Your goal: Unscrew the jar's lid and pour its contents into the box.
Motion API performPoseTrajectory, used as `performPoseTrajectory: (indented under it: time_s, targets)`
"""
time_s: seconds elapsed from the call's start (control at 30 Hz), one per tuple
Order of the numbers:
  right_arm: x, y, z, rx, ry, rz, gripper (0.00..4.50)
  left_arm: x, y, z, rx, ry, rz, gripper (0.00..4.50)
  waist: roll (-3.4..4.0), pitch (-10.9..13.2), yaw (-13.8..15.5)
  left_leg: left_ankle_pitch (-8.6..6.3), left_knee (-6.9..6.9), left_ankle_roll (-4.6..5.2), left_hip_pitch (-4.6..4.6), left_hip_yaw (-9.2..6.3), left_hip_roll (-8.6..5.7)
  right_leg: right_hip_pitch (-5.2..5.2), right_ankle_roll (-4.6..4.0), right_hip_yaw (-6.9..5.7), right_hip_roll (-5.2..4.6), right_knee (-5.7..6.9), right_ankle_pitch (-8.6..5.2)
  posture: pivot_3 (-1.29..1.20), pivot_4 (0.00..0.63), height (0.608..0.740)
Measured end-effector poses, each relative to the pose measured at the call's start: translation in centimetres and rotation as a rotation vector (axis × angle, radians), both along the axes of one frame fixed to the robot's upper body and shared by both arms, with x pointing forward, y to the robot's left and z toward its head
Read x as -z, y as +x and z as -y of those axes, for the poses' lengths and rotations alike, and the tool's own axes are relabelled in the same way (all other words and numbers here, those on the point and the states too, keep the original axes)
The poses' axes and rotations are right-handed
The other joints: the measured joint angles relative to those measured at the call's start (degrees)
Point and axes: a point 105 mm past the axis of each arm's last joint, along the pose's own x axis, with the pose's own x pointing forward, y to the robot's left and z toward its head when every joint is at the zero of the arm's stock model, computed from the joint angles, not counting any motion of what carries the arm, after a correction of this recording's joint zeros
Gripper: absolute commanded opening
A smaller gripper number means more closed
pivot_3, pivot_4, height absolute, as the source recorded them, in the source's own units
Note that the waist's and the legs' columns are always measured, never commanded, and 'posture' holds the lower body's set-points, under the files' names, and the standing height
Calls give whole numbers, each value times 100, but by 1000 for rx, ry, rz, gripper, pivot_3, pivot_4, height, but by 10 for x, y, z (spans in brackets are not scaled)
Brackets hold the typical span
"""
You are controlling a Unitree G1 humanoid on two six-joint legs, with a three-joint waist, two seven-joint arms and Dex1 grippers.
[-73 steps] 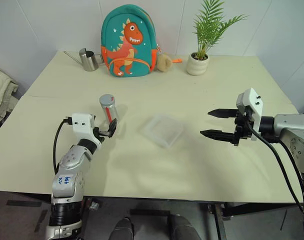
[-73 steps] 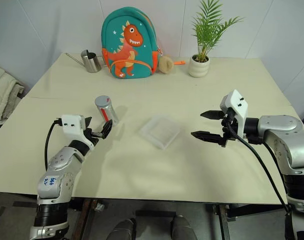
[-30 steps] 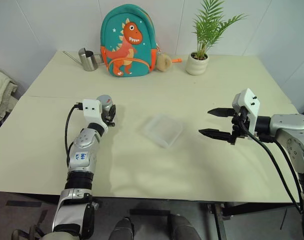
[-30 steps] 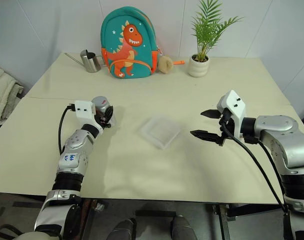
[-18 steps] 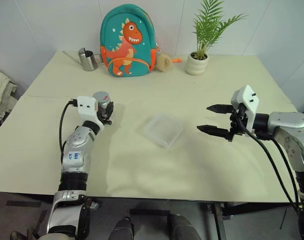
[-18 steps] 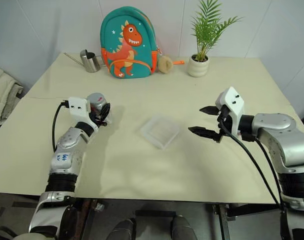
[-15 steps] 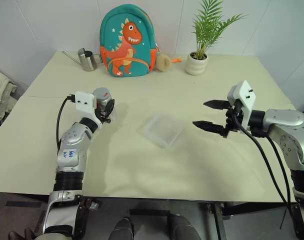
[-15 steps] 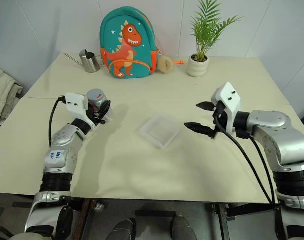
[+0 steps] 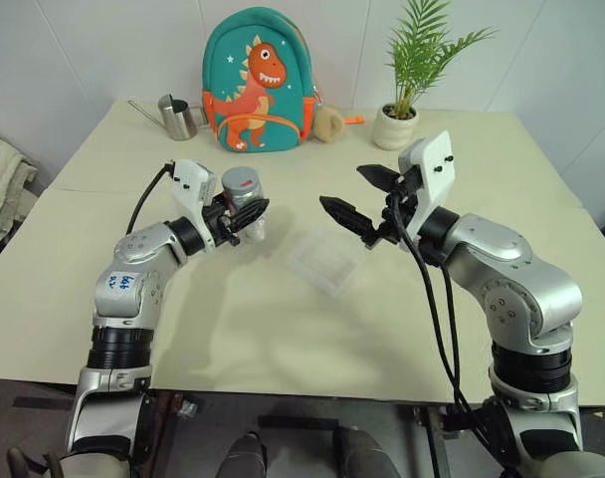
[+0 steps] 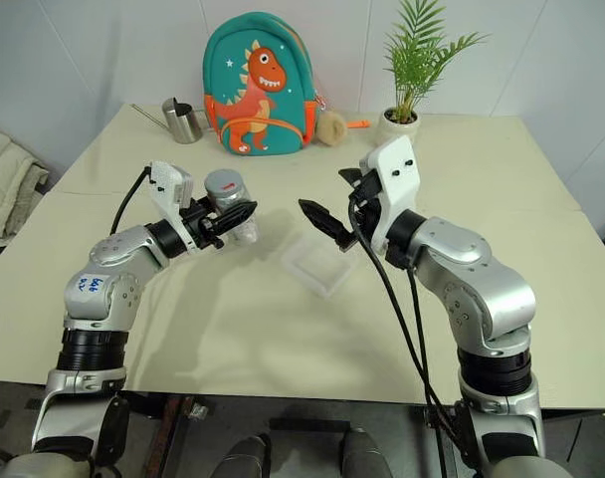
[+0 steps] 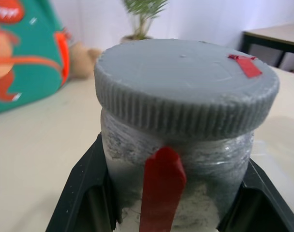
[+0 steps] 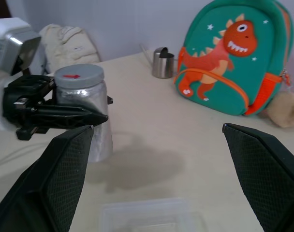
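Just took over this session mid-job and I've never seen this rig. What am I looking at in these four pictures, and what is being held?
It is a two-armed humanoid robot at a table. The two wide pictures come from a pair of cameras on its head, looking down over both arms. The other two come from cameras on each wrist, looking along that gripper's black fingers.

The left gripper is shut on the jar, a small silver cylinder with a red stripe, held upright above the table. Its grey lid is on. The right gripper is open, holds nothing and points at the jar.

The clear box lies between the arms. At the far edge stand a steel watering can, a dinosaur backpack and a potted plant.
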Motion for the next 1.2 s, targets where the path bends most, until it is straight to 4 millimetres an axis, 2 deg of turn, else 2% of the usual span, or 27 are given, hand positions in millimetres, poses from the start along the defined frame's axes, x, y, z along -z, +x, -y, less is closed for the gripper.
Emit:
performPoseTrajectory:
  time_s: [0.17, 0.3, 0.77, 1.2]
  targets:
    - [-11, -11, -20, 3, 44, 20, 4500, 6, -15, 34, 246, 96, 22, 1931, 1, 0, -17, 0, -10, 0, 1, 0, 4, -4, -8, -1, 3, 2, -4, 0, 150, 740]
    - [-7, -17, -36, -17, 38, 3, 4500, 7, -22, 48, 345, 129, 62, 1931, 1, 0, -45, 0, -15, 0, 1, 0, 5, -9, -11, -1, 3, 3, -6, 0, 150, 740]
    - [3, -21, -54, -7, 23, -9, 4500, 0, -15, 59, 402, 120, 55, 1931, 1, 0, -72, 0, -18, 1, 1, -2, 5, -9, -12, -1, 3, 3, -7, 0, 150, 740]
    - [5, -17, -53, 15, 24, 0, 4500, 3, -15, 59, 414, 125, 34, 1931, 1, 0, -138, 0, -19, 1, 1, -3, 5, -9, -12, -2, 3, 2, -7, 0, 150, 740]
